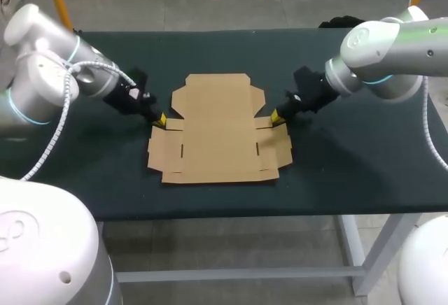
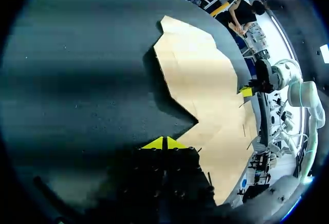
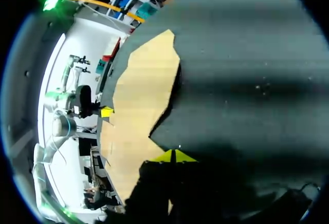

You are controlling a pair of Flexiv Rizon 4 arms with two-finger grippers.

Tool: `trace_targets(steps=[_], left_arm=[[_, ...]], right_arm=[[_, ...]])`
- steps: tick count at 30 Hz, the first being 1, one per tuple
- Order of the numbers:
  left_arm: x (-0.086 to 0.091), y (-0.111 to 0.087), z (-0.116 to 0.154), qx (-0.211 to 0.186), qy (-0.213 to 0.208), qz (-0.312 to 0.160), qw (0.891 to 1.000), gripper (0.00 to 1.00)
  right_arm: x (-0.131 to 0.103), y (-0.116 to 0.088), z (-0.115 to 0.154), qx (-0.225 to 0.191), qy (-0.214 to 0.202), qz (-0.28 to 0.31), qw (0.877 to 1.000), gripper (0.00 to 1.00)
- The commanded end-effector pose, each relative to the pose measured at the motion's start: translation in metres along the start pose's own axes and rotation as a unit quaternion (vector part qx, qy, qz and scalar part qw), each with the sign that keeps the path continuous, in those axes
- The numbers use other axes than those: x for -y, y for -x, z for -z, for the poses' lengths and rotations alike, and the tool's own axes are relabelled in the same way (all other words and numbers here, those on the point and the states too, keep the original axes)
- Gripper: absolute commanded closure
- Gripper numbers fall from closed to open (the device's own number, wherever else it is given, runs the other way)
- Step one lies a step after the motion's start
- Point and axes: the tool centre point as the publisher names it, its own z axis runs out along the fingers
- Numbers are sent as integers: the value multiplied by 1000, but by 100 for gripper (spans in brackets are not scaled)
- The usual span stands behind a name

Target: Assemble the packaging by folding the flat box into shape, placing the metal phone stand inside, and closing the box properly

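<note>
Flat cardboard box (image 1: pixel 218 130) lies just ahead of left gripper (image 1: pixel 161 119) and right gripper (image 1: pixel 276 115), both closed on nothing; they should fold its sides up evenly.

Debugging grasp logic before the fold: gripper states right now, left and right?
Left gripper: jaws closed, holding nothing, tips beside the flat box edge.
Right gripper: jaws closed, holding nothing, at the opposite edge.
</note>
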Motion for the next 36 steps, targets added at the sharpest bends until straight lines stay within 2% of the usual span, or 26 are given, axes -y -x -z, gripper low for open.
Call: trace_targets(steps=[1,16,36], left_arm=[[3,1,-3,-1,4,-1,1000,100],[3,-5,-2,3,7,-13,1000,100],[-2,-20,2,17,-6,-22,1000,100]], right_arm=[[2,-1,0,-5,3,2,1000,100],[3,-16,3,-4,16,20,1000,100],[3,-19,-3,12,26,1,1000,100]])
